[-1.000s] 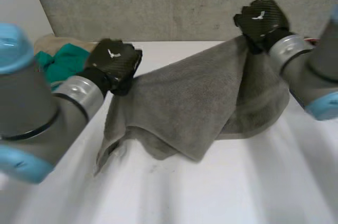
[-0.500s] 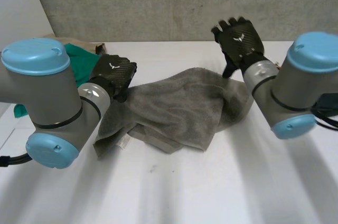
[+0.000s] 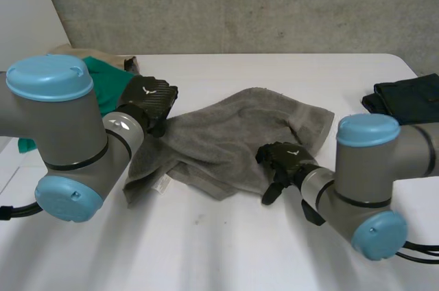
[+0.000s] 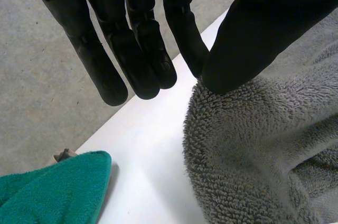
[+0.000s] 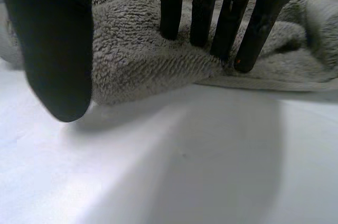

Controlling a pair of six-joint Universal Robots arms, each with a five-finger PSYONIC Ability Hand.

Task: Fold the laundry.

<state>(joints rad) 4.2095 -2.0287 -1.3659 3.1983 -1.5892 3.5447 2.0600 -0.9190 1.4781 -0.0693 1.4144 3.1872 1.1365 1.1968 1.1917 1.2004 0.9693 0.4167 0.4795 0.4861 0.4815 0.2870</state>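
Note:
A grey towel lies crumpled in the middle of the white table. My left hand is at the towel's far left corner. In the left wrist view its fingers are straight, and the thumb pinches the towel's edge against one of them. My right hand is low at the towel's near right edge. Seen from the right wrist, its straight fingertips touch the towel while the thumb stands apart above the bare table. That hand is open and holds nothing.
A green cloth lies at the far left, just beyond my left hand, and also appears in the left wrist view. A dark folded cloth sits at the table's right edge. A concrete wall runs behind the table.
My right hand let go of the raised towel corner, opened, and came down to the towel's near right edge. The towel dropped in folds onto the table. My left hand kept its pinch.

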